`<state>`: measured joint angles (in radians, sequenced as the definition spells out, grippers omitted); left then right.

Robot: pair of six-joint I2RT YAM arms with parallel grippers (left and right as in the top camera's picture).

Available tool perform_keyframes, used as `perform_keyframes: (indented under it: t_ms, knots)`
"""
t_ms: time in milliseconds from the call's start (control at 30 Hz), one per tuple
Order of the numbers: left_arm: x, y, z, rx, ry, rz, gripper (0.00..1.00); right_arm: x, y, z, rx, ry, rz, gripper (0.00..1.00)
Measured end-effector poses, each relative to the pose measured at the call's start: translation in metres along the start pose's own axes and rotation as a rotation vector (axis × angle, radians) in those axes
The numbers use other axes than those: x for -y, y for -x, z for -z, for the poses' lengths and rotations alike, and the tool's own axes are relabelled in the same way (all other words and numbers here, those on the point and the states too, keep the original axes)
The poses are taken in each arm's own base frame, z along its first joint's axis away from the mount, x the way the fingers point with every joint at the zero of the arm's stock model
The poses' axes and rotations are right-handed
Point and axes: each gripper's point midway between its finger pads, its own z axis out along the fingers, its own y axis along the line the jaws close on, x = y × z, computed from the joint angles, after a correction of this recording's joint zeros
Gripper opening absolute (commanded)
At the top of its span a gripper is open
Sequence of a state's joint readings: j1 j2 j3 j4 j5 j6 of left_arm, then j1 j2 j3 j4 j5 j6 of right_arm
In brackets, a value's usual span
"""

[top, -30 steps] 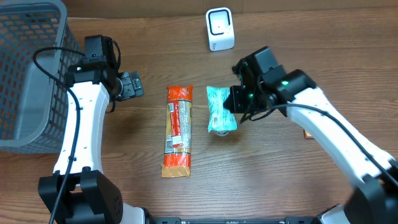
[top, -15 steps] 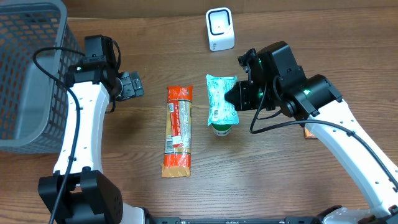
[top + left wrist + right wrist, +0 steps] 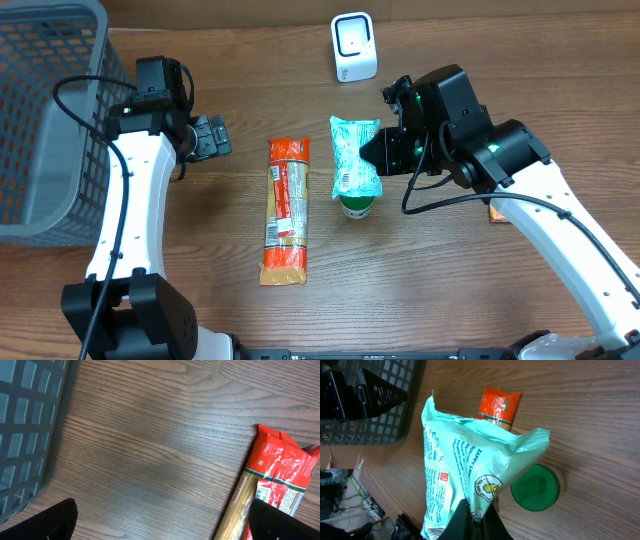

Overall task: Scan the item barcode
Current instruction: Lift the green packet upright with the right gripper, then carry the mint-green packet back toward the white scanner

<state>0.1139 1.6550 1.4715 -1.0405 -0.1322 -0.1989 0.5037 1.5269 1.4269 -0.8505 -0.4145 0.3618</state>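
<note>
Lifted from where it lay flat a second ago, the green pouch (image 3: 354, 165) now hangs clear of the bench (image 3: 450, 300) over a green lid (image 3: 357, 207), its edge pinched in the closed right fingers (image 3: 376, 156). It looks ready for the scanner (image 3: 354, 47) nearby. The left fingers (image 3: 212, 137) gape wide, empty.

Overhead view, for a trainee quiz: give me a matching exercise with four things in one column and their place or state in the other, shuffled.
Things:
1. mint-green pouch
2. red pasta packet
3. white scanner
4. grey basket

Place or state:
a. standing alone at the far edge
b. at the far left
c. pinched in the right gripper
d. lying flat, just left of the pouch

Pairs: 1-c, 2-d, 3-a, 4-b.
</note>
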Motion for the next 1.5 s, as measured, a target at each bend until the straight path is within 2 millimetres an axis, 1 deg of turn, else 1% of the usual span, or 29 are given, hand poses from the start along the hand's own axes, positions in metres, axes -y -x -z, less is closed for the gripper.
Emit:
perform_keyframes:
  t_ms: [367, 600, 1100, 1200, 1500]
  knots:
    - [0.000, 0.000, 0.000, 0.000, 0.000, 0.000, 1.00, 0.006, -0.013, 0.000, -0.051, -0.023, -0.028, 0.04]
    - [0.000, 0.000, 0.000, 0.000, 0.000, 0.000, 1.00, 0.007, -0.017, 0.001, -0.069, -0.026, -0.036, 0.04]
    - [0.000, 0.000, 0.000, 0.000, 0.000, 0.000, 1.00, 0.014, -0.019, 0.001, -0.068, -0.067, -0.018, 0.04]
    - [0.000, 0.000, 0.000, 0.000, 0.000, 0.000, 1.00, 0.017, -0.022, 0.002, -0.082, -0.081, -0.025, 0.04]
    - [0.000, 0.000, 0.000, 0.000, 0.000, 0.000, 1.00, 0.027, -0.019, 0.002, -0.063, -0.139, -0.024, 0.04]
